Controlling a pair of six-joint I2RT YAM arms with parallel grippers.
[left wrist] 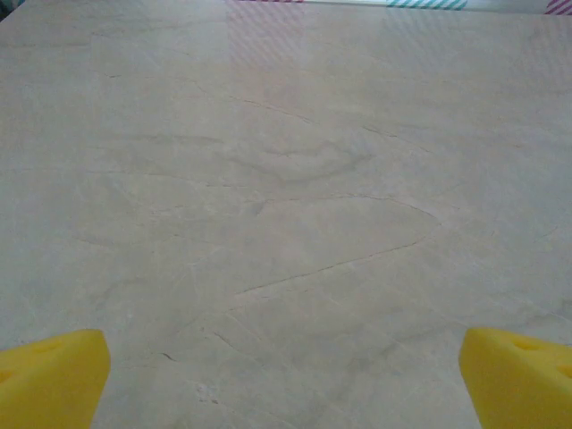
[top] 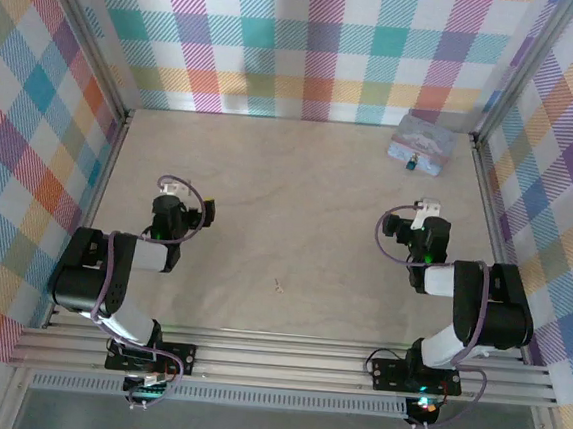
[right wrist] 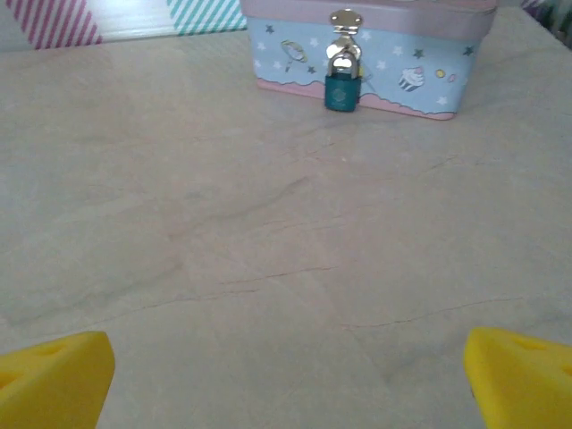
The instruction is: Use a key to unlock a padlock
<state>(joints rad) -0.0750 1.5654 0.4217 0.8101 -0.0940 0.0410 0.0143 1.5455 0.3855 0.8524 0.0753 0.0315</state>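
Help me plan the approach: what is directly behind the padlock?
The padlock hangs from a metal clasp on the pastel tin box. Behind it is the box's blue starred front wall. The patch behind the lock body is covered, and the shut box hides its contents.

Pale marble-look tabletop (top: 287, 205) between pastel plaid walls (top: 311, 46), aluminium rails (top: 284, 360) in front

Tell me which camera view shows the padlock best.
The right wrist view: the padlock hangs large and clear on the tin box. In the top view it is a tiny dark speck at the box front.
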